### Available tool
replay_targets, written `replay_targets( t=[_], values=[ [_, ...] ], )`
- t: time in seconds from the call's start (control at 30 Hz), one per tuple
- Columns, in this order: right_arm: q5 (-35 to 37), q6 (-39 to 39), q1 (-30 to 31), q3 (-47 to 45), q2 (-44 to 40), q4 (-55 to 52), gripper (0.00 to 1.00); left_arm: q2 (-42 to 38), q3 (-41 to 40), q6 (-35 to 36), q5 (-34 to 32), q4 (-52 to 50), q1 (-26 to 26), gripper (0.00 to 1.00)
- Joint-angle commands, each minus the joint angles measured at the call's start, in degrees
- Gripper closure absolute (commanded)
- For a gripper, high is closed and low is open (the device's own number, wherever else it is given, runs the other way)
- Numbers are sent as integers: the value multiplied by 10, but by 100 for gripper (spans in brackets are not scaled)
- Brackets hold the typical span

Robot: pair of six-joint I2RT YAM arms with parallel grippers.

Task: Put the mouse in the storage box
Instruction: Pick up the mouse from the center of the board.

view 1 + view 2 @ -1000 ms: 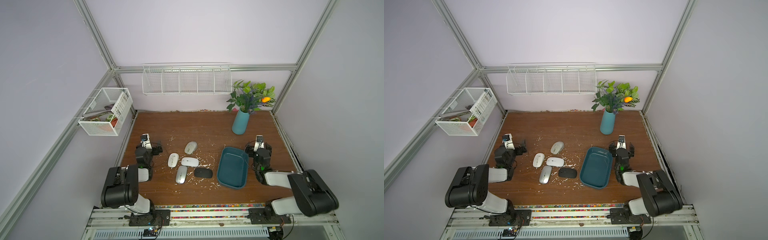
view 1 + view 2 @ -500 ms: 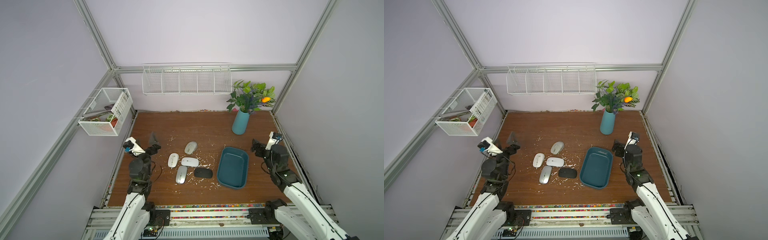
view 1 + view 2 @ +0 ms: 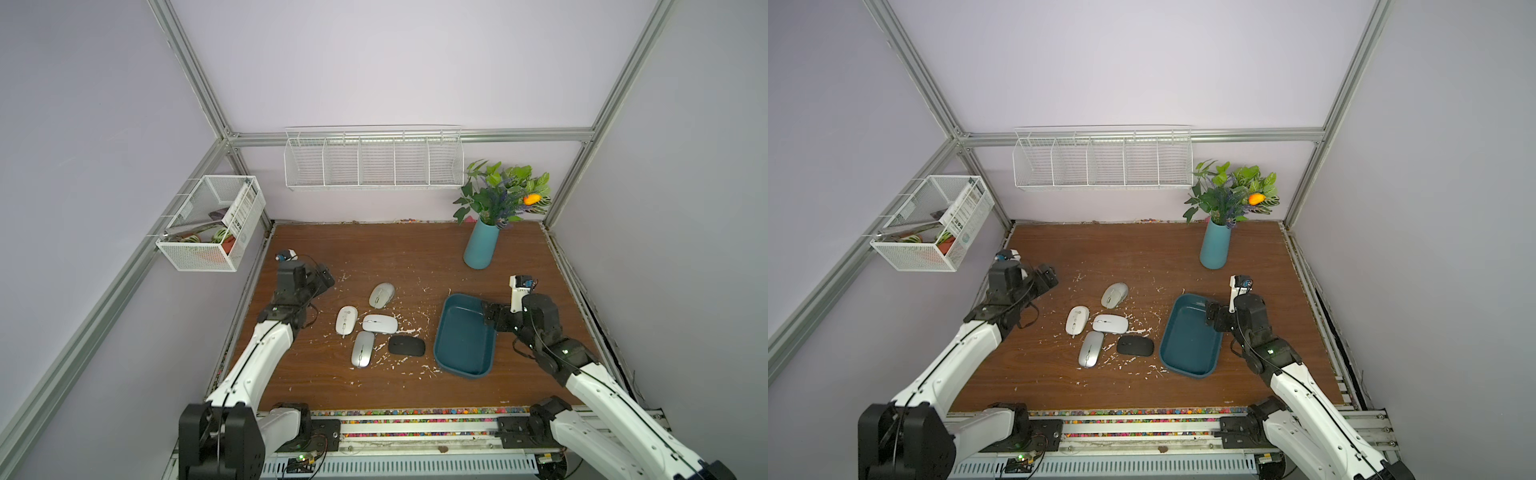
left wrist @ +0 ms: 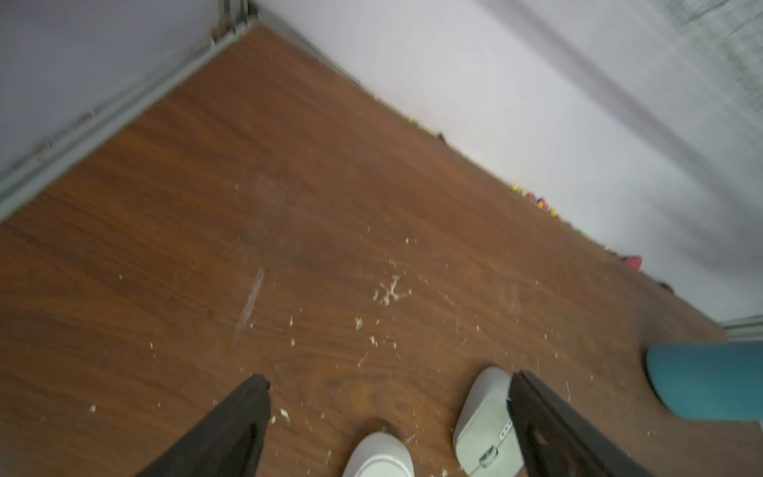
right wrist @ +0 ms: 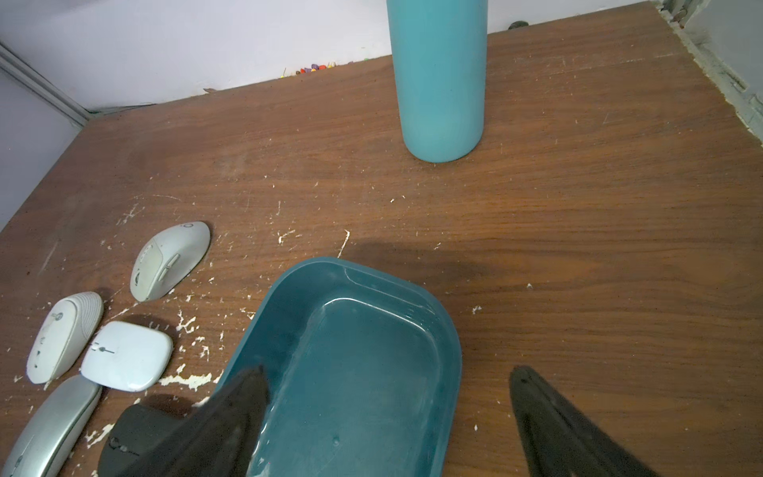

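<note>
The storage box sits on the table toward 4 o'clock from its middle; five mice lie clustered at the box's 9 o'clock, all on the wood; the black mouse is just beside the box's wall, the silver mouse at the black one's 9 o'clock, the flat white mouse and ribbed white mouse beyond them, the grey mouse at the cluster's 12 o'clock; the left jaws hover at the cluster's 10 o'clock, spread wide, gripping nothing; the right jaws hang over the box's 2 o'clock rim, spread wide too, gripping nothing; a teal vase stands at the box's 12 o'clock.
</note>
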Motion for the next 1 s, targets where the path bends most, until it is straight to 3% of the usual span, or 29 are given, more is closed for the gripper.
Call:
replay_targets(
  t=[0.0, 0.13, 0.3, 0.57, 0.77, 0.97],
  values=[
    [-9, -1, 6, -19, 7, 3, 4, 85, 58, 41, 56, -205, -19, 7],
    [-15, 4, 8, -26, 8, 8, 4, 163, 86, 47, 34, -254, -60, 14],
    [-23, 9, 7, -28, 8, 8, 4, 193, 86, 32, 21, -243, -108, 12],
    [-23, 15, 8, -32, -3, 4, 4, 235, 70, 41, 36, -219, -120, 11],
    [-27, 19, 7, -34, 0, 7, 4, 267, 80, 54, 9, -218, -121, 12],
    [-25, 21, 8, -35, -1, 7, 4, 308, 94, 49, -16, -230, -128, 25]
  ],
)
